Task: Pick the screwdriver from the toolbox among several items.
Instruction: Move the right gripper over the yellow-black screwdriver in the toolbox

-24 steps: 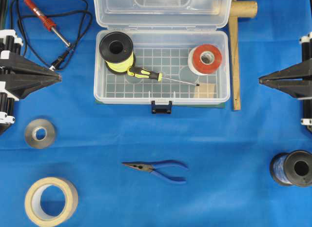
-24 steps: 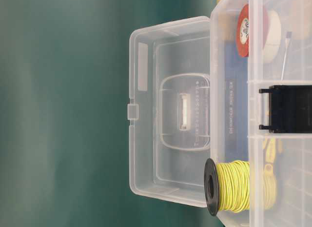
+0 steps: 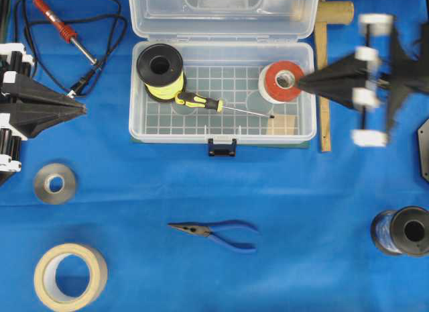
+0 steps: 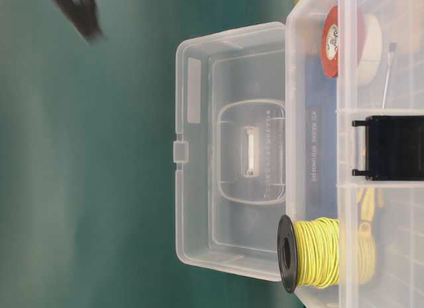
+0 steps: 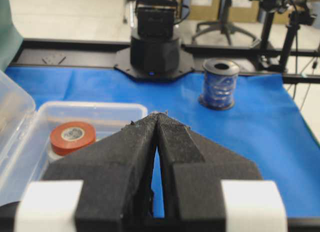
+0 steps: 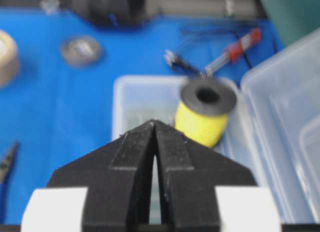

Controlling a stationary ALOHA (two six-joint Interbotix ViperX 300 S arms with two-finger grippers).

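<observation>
The screwdriver (image 3: 199, 100), yellow-and-black handled, lies flat in the open clear toolbox (image 3: 221, 138). Its thin shaft (image 4: 387, 76) points right toward a red tape roll (image 3: 283, 80). A yellow wire spool (image 3: 159, 70) stands just behind the handle. My right gripper (image 3: 299, 79) is shut and empty, its tip over the box's right end by the red tape, blurred by motion. From its wrist view the gripper tip (image 6: 154, 122) points along the box toward the yellow spool (image 6: 205, 117). My left gripper (image 3: 84, 109) is shut and empty, left of the box, apart from it.
Blue-handled pliers (image 3: 218, 231) lie in front of the box. A masking tape roll (image 3: 70, 275) and a silver roll (image 3: 55, 183) sit front left, a blue wire spool (image 3: 402, 231) front right. A red soldering iron (image 3: 60, 23) with its cord lies back left. A wooden piece (image 3: 324, 77) runs along the box's right side.
My right arm has swung left and up from the table's right edge, so its tip now reaches the toolbox's right end. The left arm and all objects are unmoved.
</observation>
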